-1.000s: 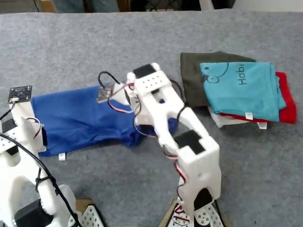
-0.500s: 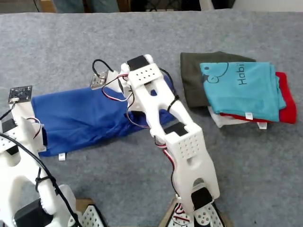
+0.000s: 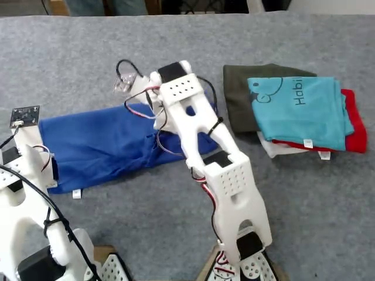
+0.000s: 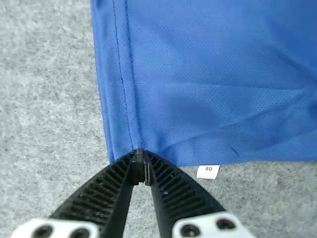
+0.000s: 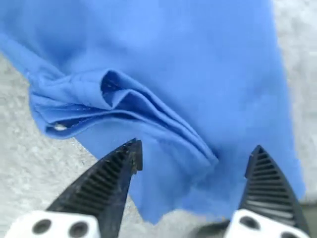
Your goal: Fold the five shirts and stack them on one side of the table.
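Corner of blue mesh shirt pinched by left gripper, seemingly as anchor, right gripper spread above bunched folds.

Rumpled blue shirt lies near the folded four-shirt stack.

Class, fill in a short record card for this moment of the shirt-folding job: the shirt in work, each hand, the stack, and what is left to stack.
Shirt in work: blue shirt, lying long on the grey table, bunched at one end
Left hand: shut on the blue shirt's corner hem
Right hand: open, over the bunched folds
Stack: teal shirt on top; red shirt, white shirt and dark olive shirt beneath
Left to stack: the blue shirt
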Action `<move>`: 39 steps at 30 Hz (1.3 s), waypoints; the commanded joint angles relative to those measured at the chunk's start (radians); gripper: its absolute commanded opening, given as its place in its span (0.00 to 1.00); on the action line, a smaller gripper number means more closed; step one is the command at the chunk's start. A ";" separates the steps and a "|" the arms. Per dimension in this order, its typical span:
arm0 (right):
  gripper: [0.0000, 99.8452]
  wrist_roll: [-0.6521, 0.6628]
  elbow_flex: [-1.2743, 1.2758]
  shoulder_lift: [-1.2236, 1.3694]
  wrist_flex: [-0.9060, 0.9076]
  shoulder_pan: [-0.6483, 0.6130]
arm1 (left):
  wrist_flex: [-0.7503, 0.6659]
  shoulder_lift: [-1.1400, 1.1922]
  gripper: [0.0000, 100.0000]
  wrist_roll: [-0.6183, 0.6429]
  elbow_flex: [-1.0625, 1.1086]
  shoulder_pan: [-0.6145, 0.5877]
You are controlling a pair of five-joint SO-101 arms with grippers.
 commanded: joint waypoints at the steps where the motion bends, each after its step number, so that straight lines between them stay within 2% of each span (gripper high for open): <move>1: 0.34 -0.101 -0.140 -0.050 0.051 0.044 | -0.003 -0.005 0.03 0.008 -0.018 -0.004; 3: 0.31 -0.149 -0.170 -0.070 0.058 0.057 | -0.003 -0.006 0.03 0.008 -0.015 -0.004; 4: 0.26 -0.167 -0.163 -0.087 0.060 0.061 | -0.003 -0.006 0.03 0.008 -0.015 -0.005; 7: 0.02 -0.218 -0.082 -0.148 0.060 0.063 | -0.002 -0.011 0.03 0.008 -0.013 -0.008; 8: 0.01 -0.239 -0.044 -0.168 0.060 0.060 | -0.002 -0.012 0.03 0.008 -0.016 -0.016; 10: 0.08 -0.273 0.050 -0.203 0.057 0.048 | -0.002 -0.012 0.03 0.008 -0.021 -0.033; 14: 0.01 -0.328 0.216 -0.228 0.005 -0.020 | -0.002 -0.012 0.03 0.008 -0.047 -0.074; 18: 0.02 -0.420 0.344 -0.219 -0.189 -0.098 | -0.002 -0.008 0.03 0.008 -0.076 -0.091; 23: 0.02 -0.440 0.400 -0.140 -0.405 -0.158 | -0.002 -0.005 0.03 0.008 -0.077 -0.091; 28: 0.02 -0.440 0.372 -0.088 -0.393 -0.149 | -0.002 -0.005 0.03 0.006 -0.077 -0.091; 31: 0.02 -0.436 0.341 -0.099 -0.292 -0.133 | -0.002 -0.011 0.03 0.005 -0.077 -0.091; 35: 0.02 -0.440 0.278 -0.139 -0.198 -0.075 | -0.002 -0.011 0.03 0.006 -0.079 -0.090; 39: 0.02 -0.437 0.183 -0.200 -0.189 -0.014 | -0.002 -0.009 0.03 0.008 -0.079 -0.087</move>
